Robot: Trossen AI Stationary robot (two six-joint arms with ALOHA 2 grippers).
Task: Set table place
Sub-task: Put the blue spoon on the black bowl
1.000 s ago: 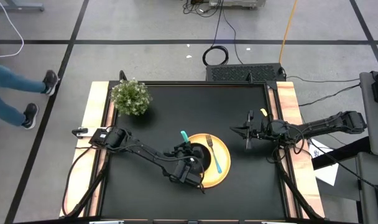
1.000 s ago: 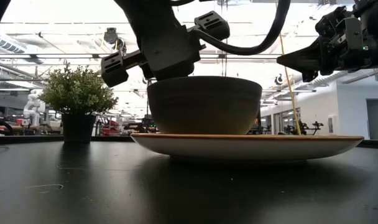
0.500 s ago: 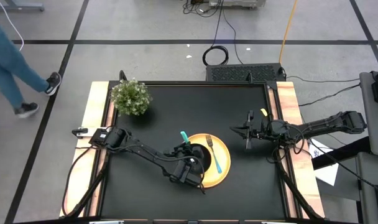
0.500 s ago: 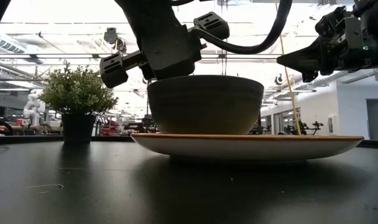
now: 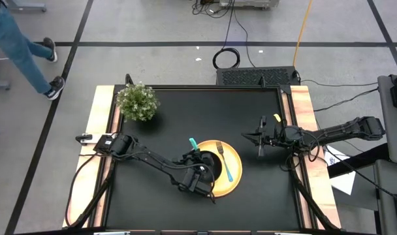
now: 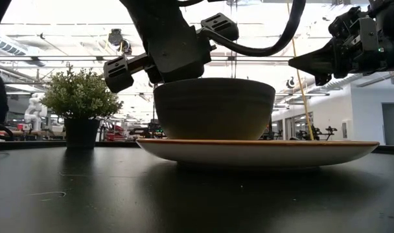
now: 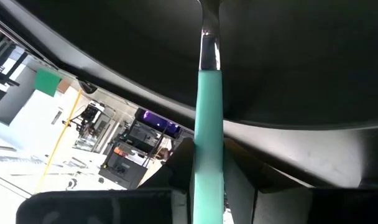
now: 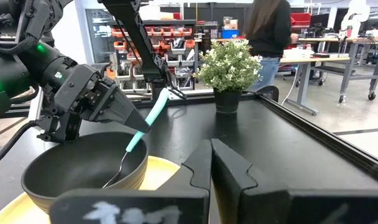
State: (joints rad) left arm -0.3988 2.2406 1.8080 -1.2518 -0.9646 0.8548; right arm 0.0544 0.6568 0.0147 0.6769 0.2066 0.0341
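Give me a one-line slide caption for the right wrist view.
Left gripper lowers teal-handled spoon into black bowl on yellow plate; potted plant behind.

The tabletop is matt black, with light wood strips on its short sides. The yellow plate looks smooth. The black bowl has a soft shine. The spoon has shiny metal and a smooth teal handle.

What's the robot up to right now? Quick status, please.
Left gripper shut on spoon, its tip inside bowl on plate. Fork on plate. Right gripper shut, empty, waiting near table's right side. Plant clear of work.
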